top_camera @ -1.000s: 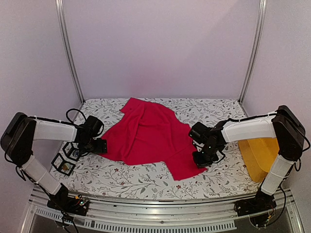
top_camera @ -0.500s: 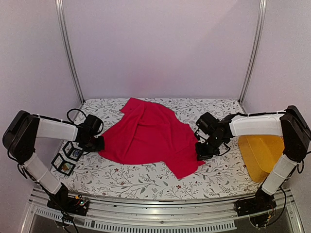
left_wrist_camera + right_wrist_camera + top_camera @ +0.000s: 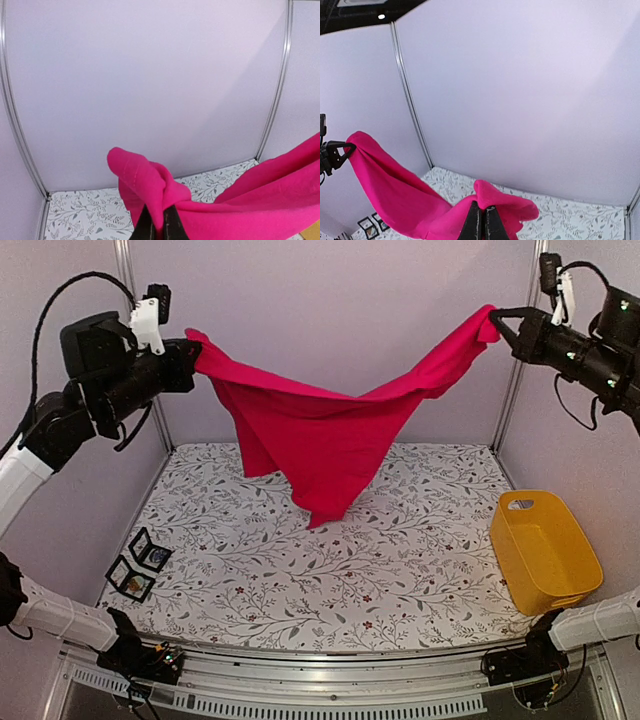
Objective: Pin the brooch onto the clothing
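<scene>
Shirt [image 3: 320, 440] now up off the worktop [image 3: 420, 570], strung between both tools.
A second ago it lay crumpled mid-worktop, with the arms low at its left and right edges. Now the left tool [image 3: 192, 348] and right tool [image 3: 497, 322] are high up and well apart, each clamped tight on a bunched corner. The red cloth sags between them, its lowest fold hanging toward the far middle. The yellow bin [image 3: 545, 550] at right and two black boxes [image 3: 140, 562] at near left have not moved.
</scene>
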{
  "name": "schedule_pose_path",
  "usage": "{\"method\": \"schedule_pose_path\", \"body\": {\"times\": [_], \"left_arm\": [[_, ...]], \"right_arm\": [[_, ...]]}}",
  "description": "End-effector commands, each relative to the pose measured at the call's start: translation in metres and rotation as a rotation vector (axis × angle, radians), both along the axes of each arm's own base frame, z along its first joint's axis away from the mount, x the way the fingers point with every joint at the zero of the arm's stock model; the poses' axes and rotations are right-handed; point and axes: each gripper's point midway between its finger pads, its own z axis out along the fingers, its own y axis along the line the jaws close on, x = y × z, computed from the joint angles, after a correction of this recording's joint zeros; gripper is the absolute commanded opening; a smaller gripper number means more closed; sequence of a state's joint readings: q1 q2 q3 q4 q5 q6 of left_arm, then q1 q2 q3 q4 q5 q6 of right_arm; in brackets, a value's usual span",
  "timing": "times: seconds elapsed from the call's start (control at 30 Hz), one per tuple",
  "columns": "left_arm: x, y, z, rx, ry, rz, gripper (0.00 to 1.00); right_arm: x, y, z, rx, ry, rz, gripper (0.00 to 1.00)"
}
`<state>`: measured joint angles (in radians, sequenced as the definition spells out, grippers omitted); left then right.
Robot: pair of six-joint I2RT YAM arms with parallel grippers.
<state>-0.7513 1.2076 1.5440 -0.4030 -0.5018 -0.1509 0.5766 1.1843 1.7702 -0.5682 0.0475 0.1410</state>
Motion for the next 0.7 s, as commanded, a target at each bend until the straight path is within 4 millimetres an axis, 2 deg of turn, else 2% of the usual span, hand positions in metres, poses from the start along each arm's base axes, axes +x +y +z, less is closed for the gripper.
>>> {"method": "schedule_pose_path", "body": {"times": [0.0, 0.07, 0.17, 0.23, 0.3, 0.37, 0.43, 0.57, 0.67], "left_arm": [[-0.036, -0.006, 0.046, 0.127, -0.134, -0.014, 0.00], [-0.052, -0.020, 0.057, 0.140, -0.167, -0.071, 0.00], [-0.072, -0.035, 0.065, 0.156, -0.185, -0.106, 0.00], [-0.083, -0.043, 0.071, 0.143, -0.192, -0.135, 0.00], [-0.088, -0.048, 0.072, 0.115, -0.188, -0.159, 0.00], [-0.083, -0.045, 0.065, 0.108, -0.170, -0.119, 0.00], [-0.070, -0.043, 0.047, 0.129, -0.146, -0.058, 0.00], [-0.018, -0.041, -0.020, 0.103, 0.053, -0.052, 0.00], [0.026, -0.027, -0.086, 0.081, 0.208, -0.015, 0.00]], "right_arm": [[-0.050, -0.030, 0.074, 0.000, -0.283, -0.012, 0.00], [-0.077, -0.042, 0.100, 0.027, -0.376, 0.004, 0.00], [-0.107, -0.061, 0.123, 0.069, -0.456, -0.005, 0.00], [-0.113, -0.068, 0.126, 0.085, -0.464, -0.018, 0.00], [-0.110, -0.070, 0.121, 0.090, -0.441, -0.031, 0.00], [-0.093, -0.068, 0.105, 0.077, -0.371, -0.068, 0.00], [-0.066, -0.067, 0.083, 0.042, -0.293, -0.139, 0.00], [-0.003, -0.052, 0.026, -0.063, -0.143, -0.259, 0.00], [0.059, -0.034, -0.036, -0.174, -0.026, -0.326, 0.00]]}}
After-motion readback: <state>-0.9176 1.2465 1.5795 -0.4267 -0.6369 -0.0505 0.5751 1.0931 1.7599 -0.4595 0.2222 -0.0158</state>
